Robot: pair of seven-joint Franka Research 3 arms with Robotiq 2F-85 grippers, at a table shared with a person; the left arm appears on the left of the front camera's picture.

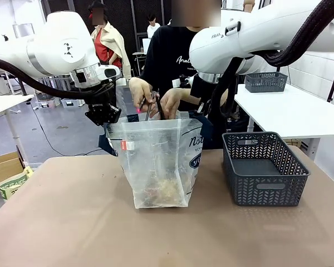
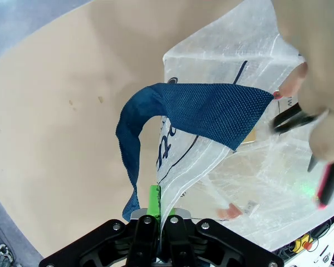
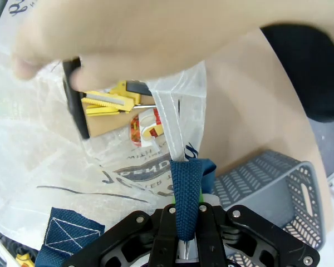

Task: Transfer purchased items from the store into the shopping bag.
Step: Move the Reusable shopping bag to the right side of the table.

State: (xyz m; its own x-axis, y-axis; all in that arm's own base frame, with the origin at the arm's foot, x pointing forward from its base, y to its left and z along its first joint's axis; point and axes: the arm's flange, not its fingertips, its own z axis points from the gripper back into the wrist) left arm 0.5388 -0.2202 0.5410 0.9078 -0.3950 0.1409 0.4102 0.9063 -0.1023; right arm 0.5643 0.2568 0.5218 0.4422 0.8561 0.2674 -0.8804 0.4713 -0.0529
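The shopping bag point(image 1: 156, 161), translucent plastic with navy lettering and a small red tag, stands upright at mid table. My left gripper point(image 1: 107, 118) is shut on its left rim point(image 2: 181, 186), beside a loose navy strap point(image 2: 195, 108). My right gripper point(image 1: 202, 109) is shut on the other navy strap point(image 3: 186, 183) at the bag's right side. A person's hands point(image 1: 156, 95) hold dark, pink-handled tools point(image 2: 325, 181) over the bag's mouth. Inside the bag lie a yellow utility knife point(image 3: 108, 99) and a printed packet point(image 3: 145, 127). Some brownish goods point(image 1: 158, 192) rest at the bottom.
A dark grey mesh basket point(image 1: 267, 189) stands just right of the bag, nothing in it that I can see. Another basket point(image 1: 265, 82) sits on a white table at the back right. A cardboard box point(image 1: 3, 167) is on the floor at left.
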